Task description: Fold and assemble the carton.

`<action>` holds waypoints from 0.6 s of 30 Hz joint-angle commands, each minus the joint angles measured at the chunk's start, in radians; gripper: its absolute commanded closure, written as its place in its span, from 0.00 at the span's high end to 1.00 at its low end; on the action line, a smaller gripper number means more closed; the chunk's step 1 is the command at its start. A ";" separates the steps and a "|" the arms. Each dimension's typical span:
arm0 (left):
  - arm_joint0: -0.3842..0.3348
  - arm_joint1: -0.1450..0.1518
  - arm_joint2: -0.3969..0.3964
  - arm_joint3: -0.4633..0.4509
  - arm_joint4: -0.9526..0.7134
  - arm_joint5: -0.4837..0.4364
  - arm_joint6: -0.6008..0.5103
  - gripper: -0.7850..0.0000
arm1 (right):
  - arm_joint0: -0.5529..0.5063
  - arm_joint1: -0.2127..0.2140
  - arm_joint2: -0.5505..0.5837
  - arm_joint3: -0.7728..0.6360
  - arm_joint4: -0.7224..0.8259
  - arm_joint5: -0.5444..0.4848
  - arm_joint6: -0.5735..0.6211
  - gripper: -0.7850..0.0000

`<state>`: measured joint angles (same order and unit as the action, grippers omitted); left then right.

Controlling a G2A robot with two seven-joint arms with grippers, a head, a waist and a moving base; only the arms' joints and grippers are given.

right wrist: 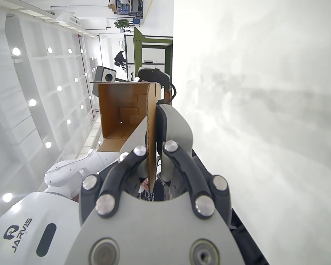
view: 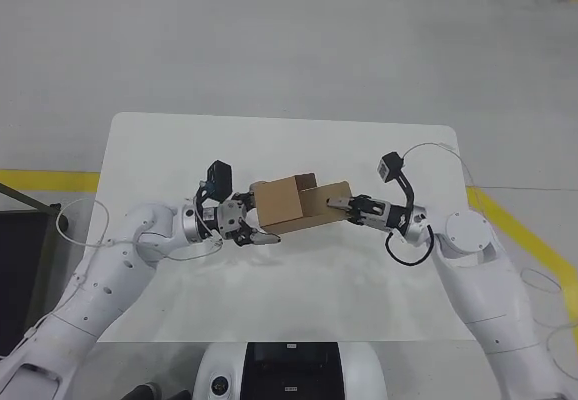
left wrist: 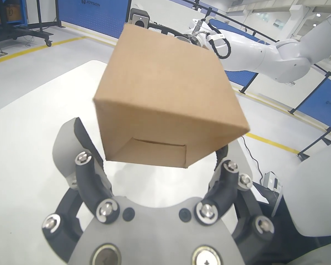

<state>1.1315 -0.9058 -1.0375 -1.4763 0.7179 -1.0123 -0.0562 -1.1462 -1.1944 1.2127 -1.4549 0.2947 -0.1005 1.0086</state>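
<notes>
Left wrist view: nearest the lens, at the lower centre of the frame, the left gripper (left wrist: 153, 139) stands open. Its fingers (left wrist: 80, 144) are spread to either side of the near end of the carton (left wrist: 165, 84); whether they touch the board cannot be determined. This end is closed: the tuck flap (left wrist: 154, 154) lies flush in the end face, and the visible walls meet at square corners. Under and beyond the carton, the white table (left wrist: 30, 139) runs toward the upper left. In the right wrist view, the right gripper (right wrist: 154, 128), at the lower centre, is clamped on the edge of one carton panel (right wrist: 151, 106), with one finger on each face. Past the fingers, at centre left, the interior is exposed: this end is open, and the far end shows its flaps folded across. In the top view the carton sits at the centre of the frame between the two grippers and appears to be held clear of the table. Assessment: the body is erected and one end is closed, so roughly half of the assembly is complete. The work left, as judged, is to fold in the flaps beside the right gripper and tuck the closing flap. The right gripper probably has to re-grip first.
</notes>
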 commanded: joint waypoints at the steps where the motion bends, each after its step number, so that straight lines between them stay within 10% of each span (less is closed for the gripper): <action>1: -0.005 0.002 0.004 -0.002 -0.037 0.000 -0.023 1.00 | -0.001 0.000 -0.004 0.004 0.002 -0.004 -0.002 0.00; 18: 0.000 0.013 -0.015 -0.028 -0.033 0.000 -0.032 0.91 | 0.013 0.003 -0.026 0.020 0.027 -0.017 0.004 0.00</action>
<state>1.1290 -0.8933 -1.0505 -1.5035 0.6794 -1.0123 -0.0937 -1.1346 -1.1915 1.1871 -1.4353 0.3197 -0.1194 1.0122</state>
